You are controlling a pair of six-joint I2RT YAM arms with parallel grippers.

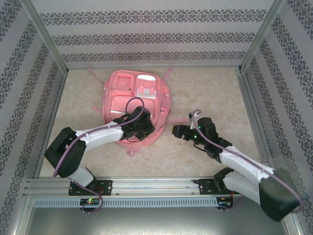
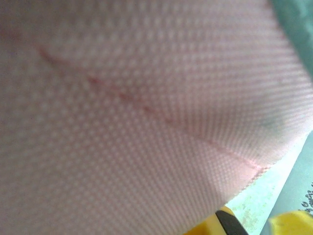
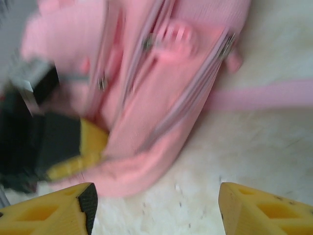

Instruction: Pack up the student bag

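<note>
Mottled beige table (image 1: 210, 93); woven pink student bag (image 1: 120, 104), rounded, lying flat.

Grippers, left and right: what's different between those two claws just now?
The left gripper sits on the near end of the student bag; the right gripper hangs beside it, over the table. The right gripper's fingers stand wide apart, empty; the left gripper's are pressed into pink fabric, so open or shut is unclear. Both have yellow fingers.
</note>
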